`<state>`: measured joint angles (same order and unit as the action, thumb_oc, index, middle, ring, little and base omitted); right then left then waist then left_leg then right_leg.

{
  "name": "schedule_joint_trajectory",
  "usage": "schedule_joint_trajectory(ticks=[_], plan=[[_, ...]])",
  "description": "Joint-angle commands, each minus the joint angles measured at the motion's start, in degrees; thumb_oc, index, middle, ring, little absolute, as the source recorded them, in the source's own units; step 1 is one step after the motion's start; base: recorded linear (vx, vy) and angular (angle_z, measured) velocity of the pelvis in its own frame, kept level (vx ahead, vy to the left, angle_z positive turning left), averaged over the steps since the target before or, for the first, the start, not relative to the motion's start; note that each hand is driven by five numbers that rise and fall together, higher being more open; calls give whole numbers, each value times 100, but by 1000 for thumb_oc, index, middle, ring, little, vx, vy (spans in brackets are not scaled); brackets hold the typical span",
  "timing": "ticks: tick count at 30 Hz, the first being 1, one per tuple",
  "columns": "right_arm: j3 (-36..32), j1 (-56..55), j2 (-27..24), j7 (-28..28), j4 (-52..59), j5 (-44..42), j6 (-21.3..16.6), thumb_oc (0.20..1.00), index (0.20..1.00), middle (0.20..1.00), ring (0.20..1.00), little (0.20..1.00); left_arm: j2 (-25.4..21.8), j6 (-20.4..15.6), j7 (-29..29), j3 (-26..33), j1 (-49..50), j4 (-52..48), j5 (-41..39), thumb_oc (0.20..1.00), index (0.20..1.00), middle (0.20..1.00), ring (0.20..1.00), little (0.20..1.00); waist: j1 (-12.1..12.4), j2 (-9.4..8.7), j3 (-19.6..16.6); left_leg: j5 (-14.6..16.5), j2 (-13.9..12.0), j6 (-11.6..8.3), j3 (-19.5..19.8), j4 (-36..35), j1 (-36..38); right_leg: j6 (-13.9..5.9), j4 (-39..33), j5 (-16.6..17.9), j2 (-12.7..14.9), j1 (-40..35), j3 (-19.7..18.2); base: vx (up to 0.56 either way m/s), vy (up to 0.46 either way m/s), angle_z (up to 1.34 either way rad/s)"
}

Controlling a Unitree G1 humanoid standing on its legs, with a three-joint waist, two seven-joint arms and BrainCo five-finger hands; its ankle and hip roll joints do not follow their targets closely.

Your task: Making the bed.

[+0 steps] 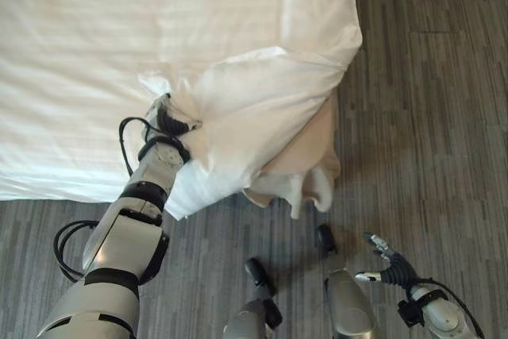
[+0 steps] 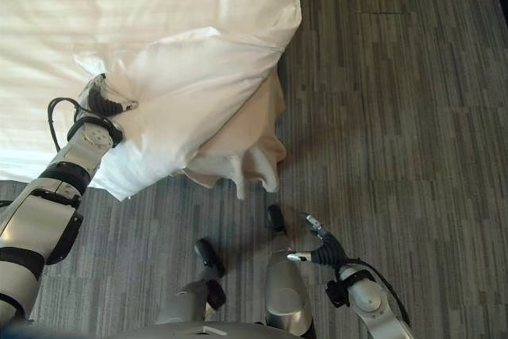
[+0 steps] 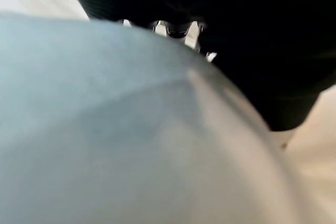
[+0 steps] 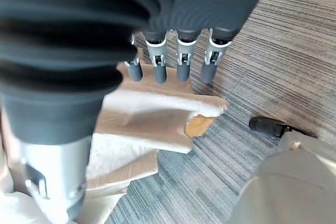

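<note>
White duvet bunched at bed corner, frame centre, draping toward floor. Left robot hand buried in folds; grip unreadable. Right robot hand lower right, fingers straight, empty. Soft, light, slippery; best gathered at hem.

Left arm: rounded silver-grey shells, glossy, split by black bands at the joints, with a black ring just before the wrist.
Left hand: small and dark, the back and wrist under a black ribbed cover.
Left cover: matte black up close, finely ribbed.
Right arm: a silver-grey rounded end piece with a black collar.
Right hand: dark ribbed back with slim silver parts.
Right cover: dark grey, deep rounded ribs like a bellows.
Right fingers: silver-collared segments in a row, with dark rounded tips.
</note>
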<state>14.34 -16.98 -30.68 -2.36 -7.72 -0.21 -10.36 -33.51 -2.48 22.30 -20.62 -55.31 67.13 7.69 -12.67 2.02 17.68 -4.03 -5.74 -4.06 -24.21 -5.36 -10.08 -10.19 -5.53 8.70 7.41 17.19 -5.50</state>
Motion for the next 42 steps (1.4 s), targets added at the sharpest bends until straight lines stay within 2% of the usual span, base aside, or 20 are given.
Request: schedule_joint_trajectory(ticks=[1, 4, 7, 9, 11, 12, 13, 14, 17, 18, 19, 20, 23, 24, 25, 28, 31, 35, 38, 42], plan=[[28, 155, 25, 13, -55, -110, -273, 1000, 1000, 1000, 1000, 1000, -484, -87, -30, 93, -265, 415, 154, 200, 200, 200, 200, 200, 80, -378, -40, -69, -216, -260, 486, 36, -177, -247, 53, -44, 379, 7, 554, 0, 0, 0], [61, 212, 109, 129, -170, -33, -234, 1000, 1000, 1000, 1000, 1000, -300, -458, 189, 377, -119, -369, -546, 200, 200, 200, 200, 200, 167, -356, -29, -38, -201, -250, 523, 36, -95, -226, 53, -91, 395, -108, 589, 4, -45, -1], [69, 189, 210, 226, -297, 121, -192, 1000, 1000, 1000, 1000, 1000, 283, -779, 372, 663, 861, -2330, -846, 200, 200, 200, 200, 200, 307, -295, -22, 16, -142, -223, 594, 36, 135, -169, 53, -182, 414, -385, 643, 42, -52, 3], [106, 254, 291, 297, -585, 255, -104, 1000, 1000, 1000, 1000, 1000, 806, -919, 238, 752, 1747, -3473, -1036, 200, 200, 200, 200, 200, 401, -241, -67, 67, -98, -202, 646, 36, 302, -125, 53, -255, 439, -610, 677, 70, -43, 4], [176, 486, 369, 385, -1156, 512, 80, 1000, 1000, 1000, 1000, 1000, 1222, -1159, -366, 715, 2724, -4494, -1707, 200, 200, 200, 200, 200, 497, -182, -148, 92, -63, -177, 699, 36, 462, -102, 53, -296, 454, -821, 726, 80, -44, 30], [220, 764, 505, 398, -1756, 615, 227, 1000, 1000, 1000, 1000, 1000, 1418, -1248, -1101, 414, 3520, -5341, -2266, 200, 200, 200, 200, 200, 579, -133, -207, 155, -38, -152, 739, 36, 647, -98, 53, -366, 465, -1044, 759, 61, -34, 44], [230, 772, 511, 402, -1767, 616, 221, 1000, 1000, 1000, 1000, 1000, 1408, -1240, -1105, 421, 3530, -5356, -2269, 200, 200, 200, 200, 200, 579, -139, -220, 131, -42, -153, 734, 36, 622, -91, 53, -345, 461, -1015, 751, 103, -37, 37], [237, 1096, 709, 429, -2526, 712, 402, 1000, 1000, 1000, 1000, 1000, 1454, -1178, -1887, 27, 4178, -6056, -2700, 200, 200, 200, 200, 200, 659, -81, -313, 182, -24, -116, 776, 36, 783, -78, 53, -398, 461, -1199, 778, 75, -46, 28], [272, 1471, 979, 525, -3642, 760, 614, 1000, 1000, 1000, 1000, 1000, 1447, -780, -2717, -588, 4730, -6403, -3349, 200, 200, 200, 200, 200, 721, -55, -419, 241, -28, -93, 808, 36, 997, -56, 53, -478, 445, -1431, 833, 57, -55, 19], [273, 1530, 1060, 545, -4084, 734, 687, 1000, 1000, 1000, 1000, 1000, 1524, -650, -2916, -883, 4832, -6380, -3511, 200, 200, 200, 200, 200, 726, -59, -438, 248, -38, -91, 819, 36, 1046, -56, 53, -494, 444, -1488, 837, 21, -43, 16], [268, 1540, 1068, 550, -4112, 734, 670, 1000, 1000, 1000, 1000, 1000, 1524, -655, -2921, -892, 4827, -6372, -3515, 200, 200, 200, 200, 200, 734, -60, -428, 253, -39, -92, 818, 36, 1060, -56, 53, -498, 443, -1501, 838, 26, -60, 11], [308, 1698, 1179, 582, -4738, 692, 769, 1000, 1000, 1000, 1000, 1000, 1618, -441, -3102, -1286, 4759, -6221, -3541, 200, 200, 200, 200, 200, 724, -46, -465, 270, -39, -80, 829, 36, 1142, -38, 53, -539, 429, -1593, 840, 26, -53, 1], [331, 1904, 1309, 679, -5558, 693, 867, 1000, 1000, 1000, 1000, 1000, 1773, -360, -3336, -1905, 4529, -6072, -3321, 200, 200, 200, 200, 200, 695, -21, -470, 308, -35, -77, 836, 36, 1276, -16, 53, -584, 431, -1727, 826, 24, -61, 0], [325, 1933, 1312, 702, -5709, 656, 913, 1000, 1000, 1000, 1000, 1000, 1869, -315, -3374, -2108, 4438, -5986, -3293, 344, 344, 344, 344, 344, 662, -12, -477, 309, -33, -77, 832, 36, 1305, -9, 53, -596, 427, -1750, 811, 8, -39, -2], [285, 1948, 1315, 737, -5825, 609, 934, 1000, 1000, 1000, 1000, 1000, 1958, -297, -3409, -2261, 4341, -5946, -3253, 1000, 1000, 1000, 1000, 1000, 630, 7, -482, 323, -30, -77, 816, 36, 1338, -6, 53, -601, 423, -1773, 795, 3, -33, -1], [187, 2035, 1309, 843, -6134, 502, 976, 1000, 1000, 1000, 1000, 1000, 2370, -293, -3507, -2784, 4030, -5620, -3141, 1000, 1000, 1000, 1000, 1000, 496, 58, -467, 358, -38, -77, 739, 36, 1416, -10, 53, -611, 404, -1775, 694, -5, -6, -1], [133, 2064, 1272, 897, -6234, 479, 988, 1000, 1000, 1000, 1000, 1000, 2530, -290, -3587, -2994, 3914, -5549, -3185, 1000, 1000, 1000, 1000, 1000, 436, 93, -447, 379, -45, -74, 682, 36, 1454, -13, 53, -605, 397, -1758, 624, -12, -3, -8], [-49, 2102, 1092, 1039, -6539, 398, 1026, 1000, 1000, 1000, 1000, 1000, 3058, -118, -3924, -3709, 3775, -5141, -3534, 1000, 1000, 1000, 1000, 1000, 102, 211, -404, 467, -47, -56, 430, 36, 1576, -24, 53, -564, 378, -1655, 318, -14, 22, -36], [-170, 2101, 980, 1123, -6624, 317, 1042, 1000, 1000, 1000, 1000, 1000, 3087, -156, -4009, -3824, 3757, -5088, -3657, 1000, 1000, 1000, 1000, 1000, 8, 252, -397, 490, -51, -52, 352, 36, 1610, -41, 53, -535, 373, -1610, 223, -19, 14, -40], [-373, 1987, 865, 1276, -6546, 167, 998, 1000, 1000, 1000, 1000, 1000, 2965, -277, -3879, -3763, 3736, -5365, -3861, 1000, 1000, 1000, 1000, 1000, 26, 229, -420, 492, -56, -57, 344, 36, 1639, -49, 53, -521, 384, -1635, 242, -11, -5, -12]])
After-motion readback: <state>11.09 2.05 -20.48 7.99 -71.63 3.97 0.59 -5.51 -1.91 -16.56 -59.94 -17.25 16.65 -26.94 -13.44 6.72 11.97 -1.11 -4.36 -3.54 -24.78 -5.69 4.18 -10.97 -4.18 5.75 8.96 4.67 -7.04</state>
